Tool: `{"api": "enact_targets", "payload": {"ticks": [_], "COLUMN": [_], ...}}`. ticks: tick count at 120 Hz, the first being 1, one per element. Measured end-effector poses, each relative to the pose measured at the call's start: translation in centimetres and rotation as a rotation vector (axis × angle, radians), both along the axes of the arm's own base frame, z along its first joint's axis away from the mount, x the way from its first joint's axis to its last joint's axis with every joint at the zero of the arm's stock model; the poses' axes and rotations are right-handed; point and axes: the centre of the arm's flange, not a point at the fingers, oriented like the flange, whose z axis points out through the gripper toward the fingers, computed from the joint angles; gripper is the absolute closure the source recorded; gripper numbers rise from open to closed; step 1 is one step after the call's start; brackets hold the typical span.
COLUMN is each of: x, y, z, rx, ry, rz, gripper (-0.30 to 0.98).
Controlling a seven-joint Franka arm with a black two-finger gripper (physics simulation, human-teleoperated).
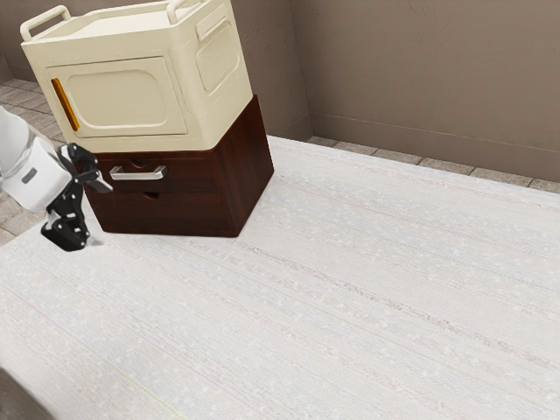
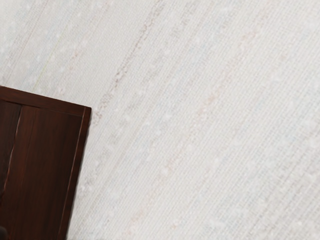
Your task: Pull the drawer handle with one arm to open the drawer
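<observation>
Spread apart, the fingers of my black gripper (image 1: 99, 213) stand open at the exterior view's left, with nothing between them. The upper finger overlaps the left part of the dark wooden cabinet (image 1: 248, 171) in that view, close to the left end of the silver handle (image 1: 138, 174); whether it touches cannot be told. The handle is on the upper drawer (image 1: 191, 175), whose front looks flush with the cabinet. In the wrist view, part of the dark cabinet (image 2: 42, 165) lies at the lower left.
A cream box (image 1: 118, 96) with an orange-brown handle and two top rails sits on the cabinet. The pale table (image 1: 306, 306) extends in front of it and toward the exterior view's right. Brown walls (image 1: 420, 79) stand behind.
</observation>
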Motion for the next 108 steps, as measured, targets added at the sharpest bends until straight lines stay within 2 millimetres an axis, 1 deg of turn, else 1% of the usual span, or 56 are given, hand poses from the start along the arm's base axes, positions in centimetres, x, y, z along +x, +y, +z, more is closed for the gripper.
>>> {"api": "enact_targets", "payload": {"ticks": [6,14,23,32,41,51,81,102,108], "x": [0.5,1.1,1.5,1.8,2.4,3.2,4.0,4.0,4.2], "y": [0.6,1.0,1.6,1.8,2.1,2.7,3.6,3.6,3.8], "z": [0.3,0.1,-0.4,-0.7,-0.8,-1.5,-3.2,-3.3,-3.0], "rx": [0.006,0.009,0.012,0.019,0.025,0.018,0.012,0.015,0.021], "ry": [-0.013,-0.020,-0.019,-0.019,-0.020,-0.014,0.010,0.015,0.010], "rz": [0.002,-0.005,-0.007,-0.013,-0.017,-0.019,-0.029,-0.035,-0.032], "gripper": [0.00,0.00,0.00,0.00,0.00,0.00,0.00,0.00,0.00]}}
